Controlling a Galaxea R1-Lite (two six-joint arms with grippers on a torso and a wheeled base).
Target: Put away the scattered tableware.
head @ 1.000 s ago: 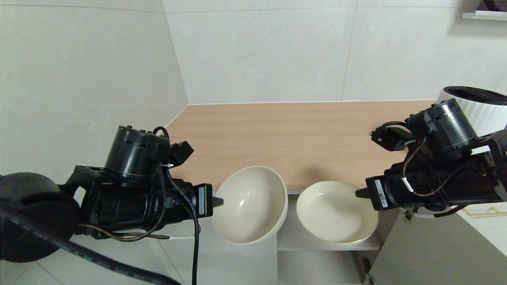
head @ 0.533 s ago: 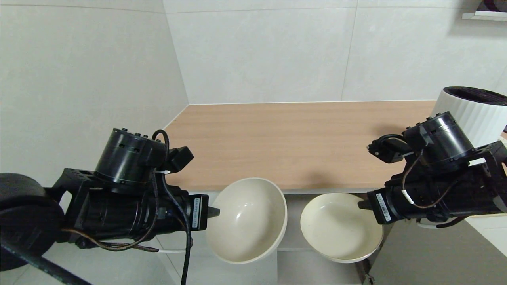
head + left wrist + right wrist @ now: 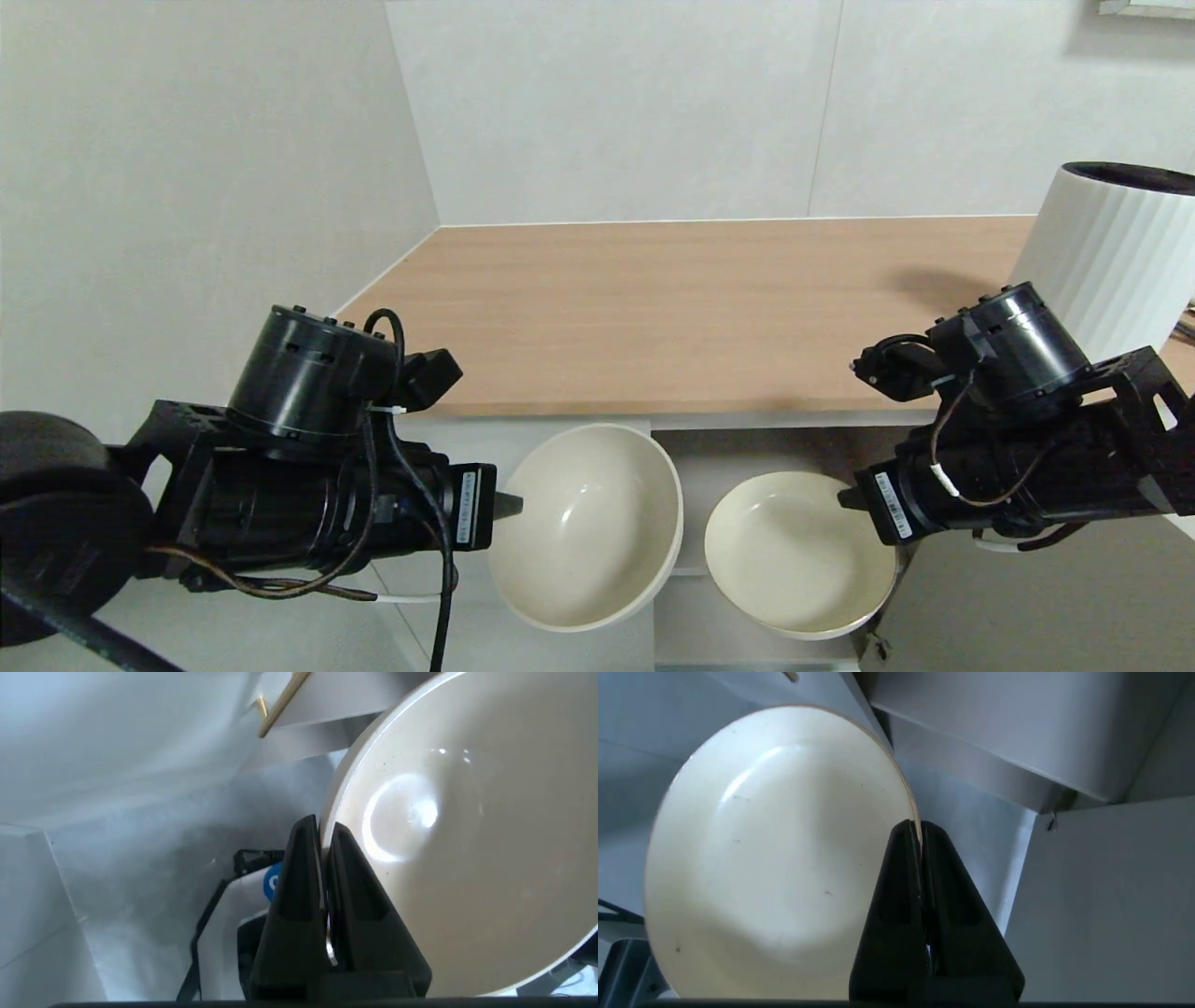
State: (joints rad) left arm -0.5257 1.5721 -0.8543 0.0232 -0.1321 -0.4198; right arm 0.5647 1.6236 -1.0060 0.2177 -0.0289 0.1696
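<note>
Deep bowl is clamped at its 9 o'clock rim by left gripper; shallow bowl is pinched at its 3 o'clock rim by right gripper. Both are held apart, below the counter front edge. Ribbed container is seen at 3 o'clock, contents hidden.

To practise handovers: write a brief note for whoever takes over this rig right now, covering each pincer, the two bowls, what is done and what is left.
Pincers: left pincer shut on the rim of the deep bowl; right pincer shut on the rim of the shallow bowl.
Where: both bowls are in the air, side by side and apart, in front of and below the near edge of the wooden counter. A white ribbed container stands on its right end.
Done: both bowls gripped, off the counter.
Left: set each down in storage, probably beneath the counter, then release.
</note>
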